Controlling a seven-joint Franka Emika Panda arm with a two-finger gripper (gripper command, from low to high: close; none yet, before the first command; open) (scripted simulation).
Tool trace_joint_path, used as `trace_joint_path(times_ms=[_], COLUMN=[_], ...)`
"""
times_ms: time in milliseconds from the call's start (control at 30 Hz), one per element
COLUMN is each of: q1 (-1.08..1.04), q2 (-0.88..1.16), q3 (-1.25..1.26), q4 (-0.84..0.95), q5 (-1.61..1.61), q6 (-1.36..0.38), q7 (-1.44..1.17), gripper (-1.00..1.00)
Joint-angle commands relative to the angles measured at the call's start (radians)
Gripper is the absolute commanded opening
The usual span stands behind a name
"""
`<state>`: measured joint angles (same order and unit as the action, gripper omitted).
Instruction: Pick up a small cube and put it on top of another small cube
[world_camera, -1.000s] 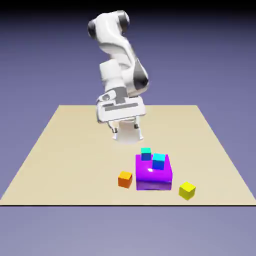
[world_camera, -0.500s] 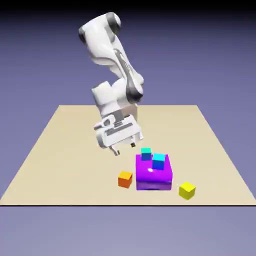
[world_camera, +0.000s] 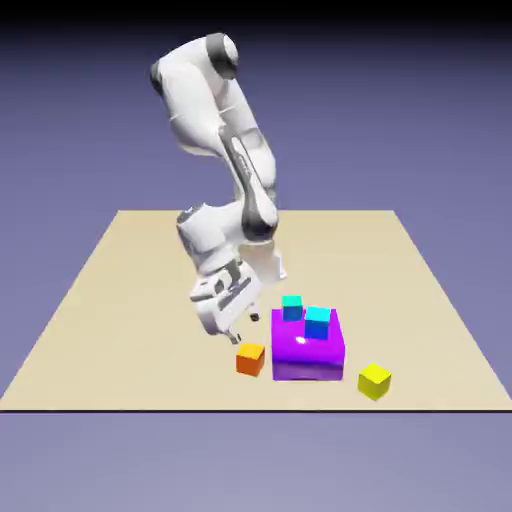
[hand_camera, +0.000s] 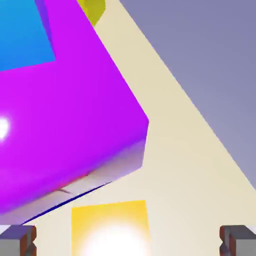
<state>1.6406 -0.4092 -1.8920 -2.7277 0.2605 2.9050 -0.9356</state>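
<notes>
Orange cube (world_camera: 250, 358): on table (world_camera: 120, 300), just beside purple block (world_camera: 308, 345), exterior view's left. Gripper (world_camera: 232, 330): jaws spread, empty, hovering above. Advice: centre over cube, descend clear of block, then close.

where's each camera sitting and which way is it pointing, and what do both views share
Exterior view: fixed, raised, across the table, facing the white arm and open gripper above the orange cube.
Hand view: on the hand, looking along the gripper; only two grey fingertips show at the bottom edge.
Shared: orange cube, purple block, blue cube, yellow cube.
</notes>
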Motion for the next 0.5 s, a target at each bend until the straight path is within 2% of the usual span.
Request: trace_joint_path(times_ms=[0,67,433,467], q1=[0.031,0.045,0.42,0.42], q2=[0.003,0.004,-0.182,-0.182], q3=[-0.036,-0.052,-0.406,-0.406], q4=[0.002,0.002,0.063,0.063], q5=[0.005,0.007,-0.053,-0.053], q6=[-0.003,-0.004,0.19,0.19], q7=[-0.032,-0.046,-0.032,-0.032], gripper=[0.0,0.0,0.0,-1.0])
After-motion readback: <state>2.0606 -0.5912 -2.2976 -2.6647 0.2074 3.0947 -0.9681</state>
